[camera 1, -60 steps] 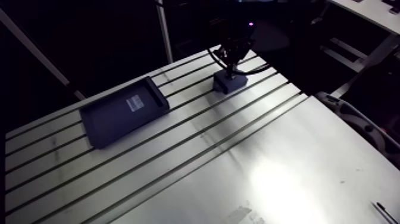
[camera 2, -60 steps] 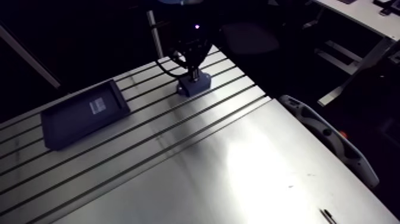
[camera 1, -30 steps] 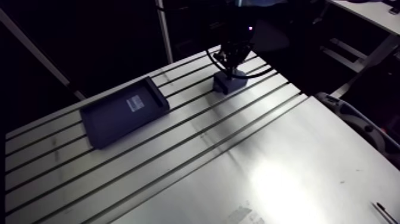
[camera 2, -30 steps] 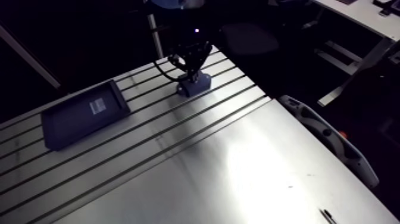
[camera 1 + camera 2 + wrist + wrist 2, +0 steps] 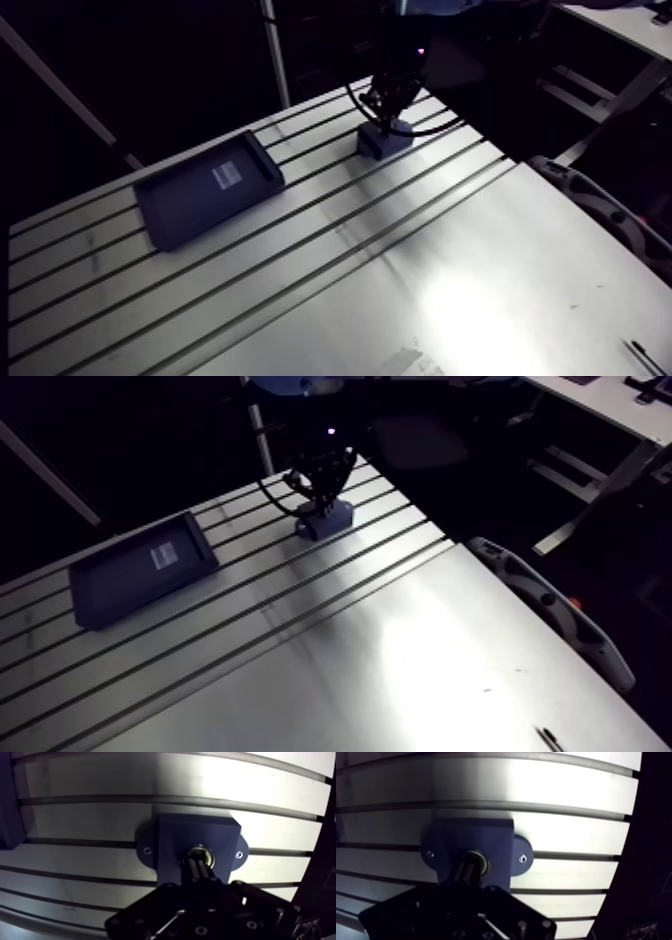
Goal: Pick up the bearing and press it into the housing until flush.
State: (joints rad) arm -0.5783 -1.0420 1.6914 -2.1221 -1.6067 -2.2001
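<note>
Gripper (image 5: 199, 862) lower than earlier, fingers closed together, clamping nothing, tips down on bearing (image 5: 202, 850). Bearing sits in bore of blue housing (image 5: 172, 834). Housing unmoved on slotted table (image 5: 100, 782).

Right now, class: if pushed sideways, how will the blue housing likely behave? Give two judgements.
The housing would probably not slide: screws at both sides suggest it's fastened down. Its squat, broad block looks unlikely to tip.

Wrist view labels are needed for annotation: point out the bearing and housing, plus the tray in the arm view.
bearing (image 5: 207, 852), wrist view, metal rim.
housing (image 5: 175, 837), wrist view, bare top face.
tray (image 5: 187, 207), arm view, bare floor.
</note>
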